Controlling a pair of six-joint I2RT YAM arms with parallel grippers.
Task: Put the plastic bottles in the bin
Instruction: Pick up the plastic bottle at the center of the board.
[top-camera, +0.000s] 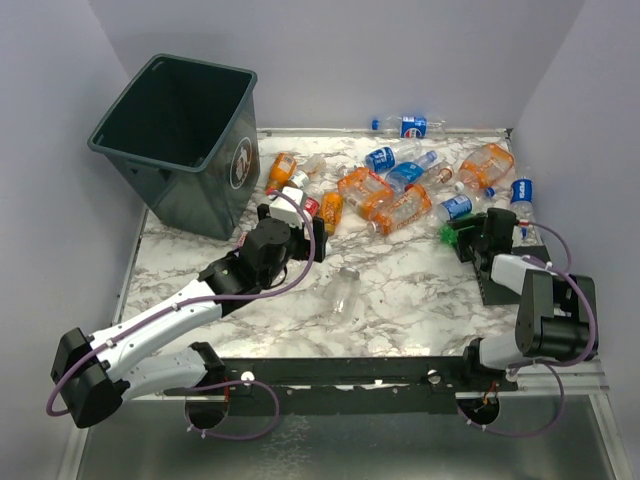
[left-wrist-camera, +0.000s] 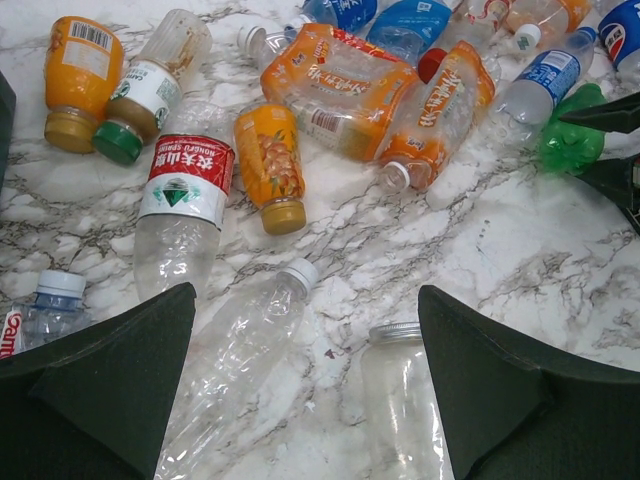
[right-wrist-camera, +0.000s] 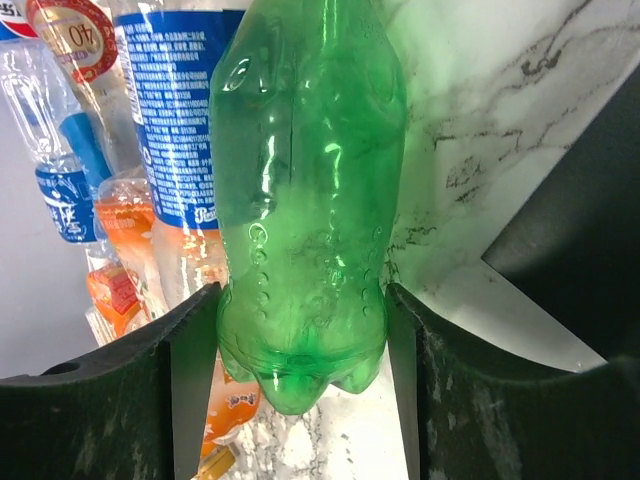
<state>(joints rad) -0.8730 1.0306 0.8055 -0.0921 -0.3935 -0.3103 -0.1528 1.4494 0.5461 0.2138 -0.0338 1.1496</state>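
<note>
The right fingers (top-camera: 468, 240) are clenched on a green bottle (right-wrist-camera: 300, 200). In the right wrist view the 2 dark fingers press against its 2 sides near the base. This bottle is at the right end of the pile on the marble bench (top-camera: 400, 300). Just beside it in that view lie a bottle with a blue label (right-wrist-camera: 175, 130) and some orange ones. The left fingers (top-camera: 292, 225) are released, stand wide apart and hold nothing. In the left wrist view 2 bottles lie on the bench in the gap seen between them: a clear bottle with a white cap (left-wrist-camera: 240, 370) and a clear bottle with a metal lid. These fingers do not touch the bench. The other plastic bottles (top-camera: 365, 190) lie in a loose pile along the far side of the bench. The orange-tinted ones are in the middle and touch each other, and the blue-labelled ones are behind them and to the right. A bottle with a red label (left-wrist-camera: 185, 190) lies near the left fingers. 1 more blue-labelled bottle (top-camera: 410, 126) lies apart at the far edge. The bin (top-camera: 180, 140) stands at the far left corner with its opening upward and a white round logo (top-camera: 240, 160) on the face toward the bottles. The left fingers are near its right corner but apart from it.
</note>
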